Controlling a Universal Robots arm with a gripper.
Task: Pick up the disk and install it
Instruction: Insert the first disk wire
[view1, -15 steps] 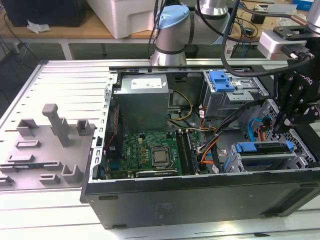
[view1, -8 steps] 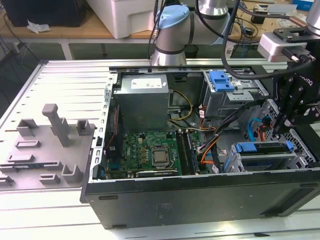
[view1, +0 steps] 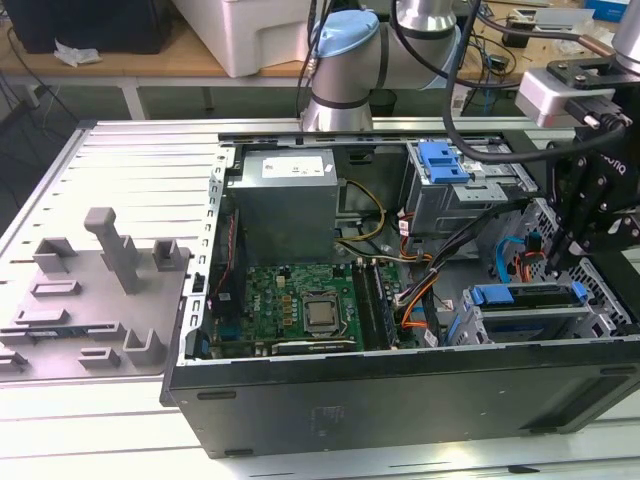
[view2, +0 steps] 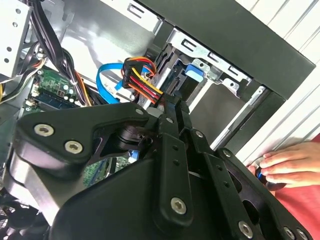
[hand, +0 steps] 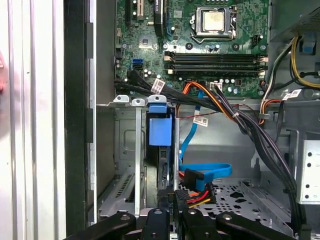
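Item: your disk (hand: 160, 150), stiff, fairly heavy and shock-sensitive, stands edgewise in the drive bay (hand: 127, 165), best held by its blue bracket; gripper (hand: 175, 202) just beside it, nearly closed.

I see the open computer case (view1: 400, 400) lying on the slatted white desk (view1: 130, 160), motherboard (view1: 300, 305) face up with the grey power supply (view1: 290, 200) behind it. The black claw (view1: 580, 235) hangs over the case at the exterior view's right, above the disk (view1: 530, 310) (blue bracket showing) sitting in its bay. A grey fixture plate (view1: 90, 310) lies to the left.
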